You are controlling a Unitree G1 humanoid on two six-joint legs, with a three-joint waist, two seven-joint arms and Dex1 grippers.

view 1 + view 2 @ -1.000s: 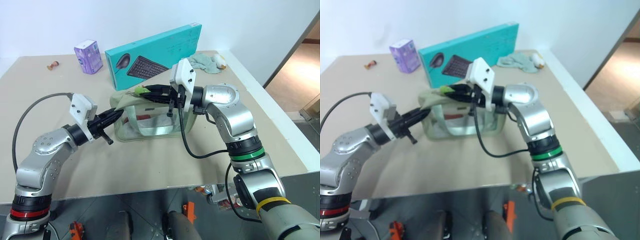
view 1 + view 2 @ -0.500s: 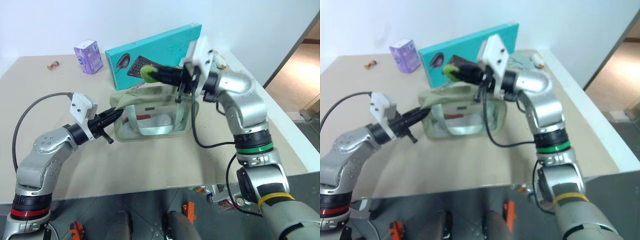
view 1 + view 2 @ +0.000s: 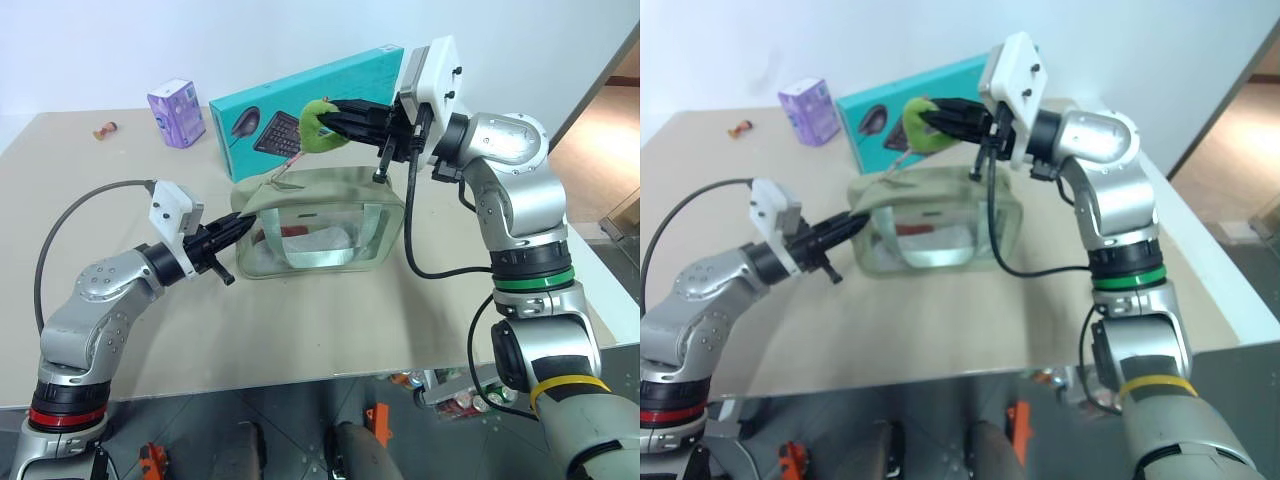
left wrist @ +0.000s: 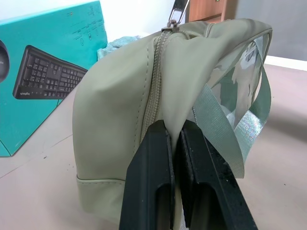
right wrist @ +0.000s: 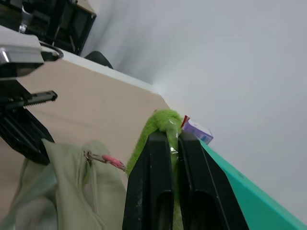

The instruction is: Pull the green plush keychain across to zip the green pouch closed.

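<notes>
So that the green pouch (image 3: 320, 225) stays put, my left fingers (image 4: 165, 143) pinch its end while my right fingers (image 3: 340, 122) squeeze the green plush keychain (image 3: 318, 125).

Matt olive cloth on the green pouch (image 3: 325, 190), with glossy clear plastic panels, woven light green straps (image 3: 372, 228) and a fine-toothed zipper (image 4: 154, 81) ending in a metal pull. Fuzzy lime plush on the green plush keychain (image 3: 318, 127). Smooth printed cardboard on the keyboard box (image 3: 300, 95). Matt beige table (image 3: 300, 320). Matt black plastic fingers (image 4: 148, 191).
</notes>
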